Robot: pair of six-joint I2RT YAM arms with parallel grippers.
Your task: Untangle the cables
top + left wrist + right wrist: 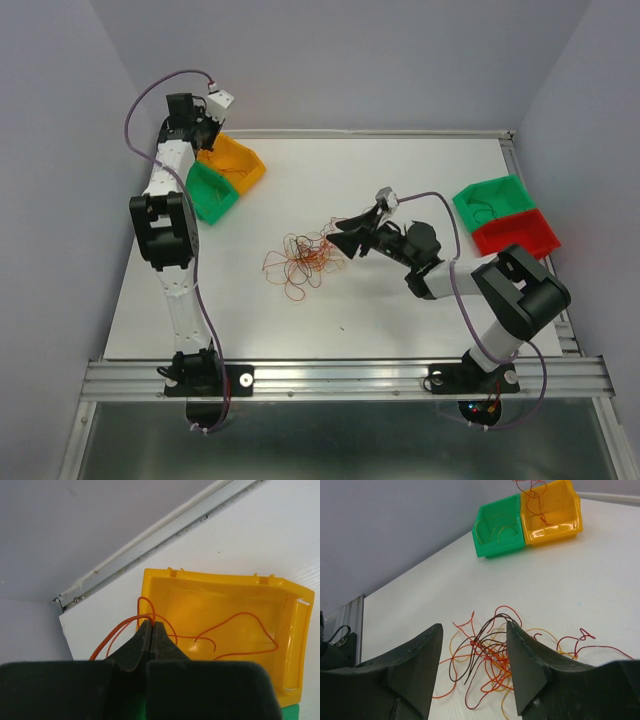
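Many thin org/red cables (305, 259), loose tangle.

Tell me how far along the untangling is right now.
Done: a few cables already lie in the yellow bin and the green bin beside it. In hand: the left gripper is shut on an orange cable at the yellow bin's edge. Left: most of it. The tangle sits mid-table, with the open right gripper at it.
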